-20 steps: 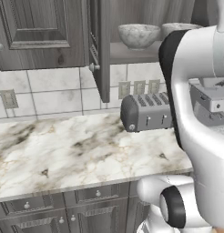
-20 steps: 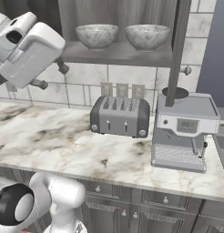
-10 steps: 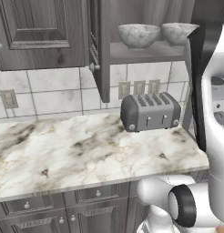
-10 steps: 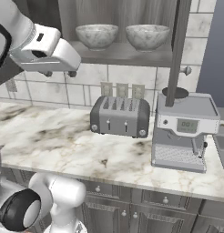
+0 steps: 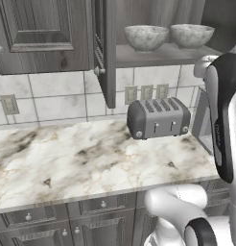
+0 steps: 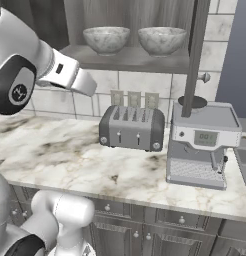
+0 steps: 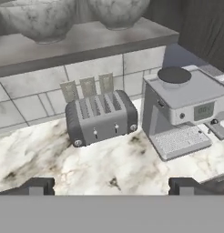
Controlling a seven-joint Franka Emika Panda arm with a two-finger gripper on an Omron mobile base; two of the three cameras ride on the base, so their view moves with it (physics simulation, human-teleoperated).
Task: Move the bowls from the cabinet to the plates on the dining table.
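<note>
Here, bowls (image 6: pixel 106 39) shelved, coffee machine (image 6: pixel 204 145) display unreadable

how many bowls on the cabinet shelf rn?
2. Both sit side by side on the open cabinet's shelf, above the toaster: left bowl and right bowl. Neither is held. Anything behind the closed door would be hidden.

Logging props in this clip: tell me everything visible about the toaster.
The toaster is a dark grey, metal-looking four-slot box with rounded ends, small round knobs and levers on its front. It stands upright on the marble counter, close to the tiled wall, left of the coffee machine and below the shelf with the bowls. Nothing else touches it.
</note>
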